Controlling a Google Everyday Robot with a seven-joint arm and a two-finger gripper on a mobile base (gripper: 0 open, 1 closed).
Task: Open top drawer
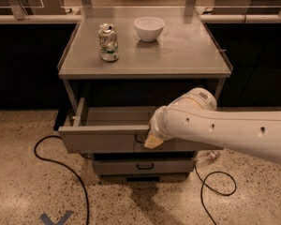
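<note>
Table point(192, 55) bears a can point(108, 42) and bowl point(149, 28); jaws sit below its top.

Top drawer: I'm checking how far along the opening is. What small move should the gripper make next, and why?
Probably a short straight pull towards the camera. The wide grey metal top drawer stands partly out, its inside showing, and the gripper sits at the small dark loop handle at its front centre, seemingly placed to draw it further.

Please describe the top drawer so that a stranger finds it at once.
Find the grey metal cart carrying a can and a white bowl. Directly under its top is the top drawer, with the pincer at its front. Unlike the shallower drawer below, it stands pulled out.
</note>
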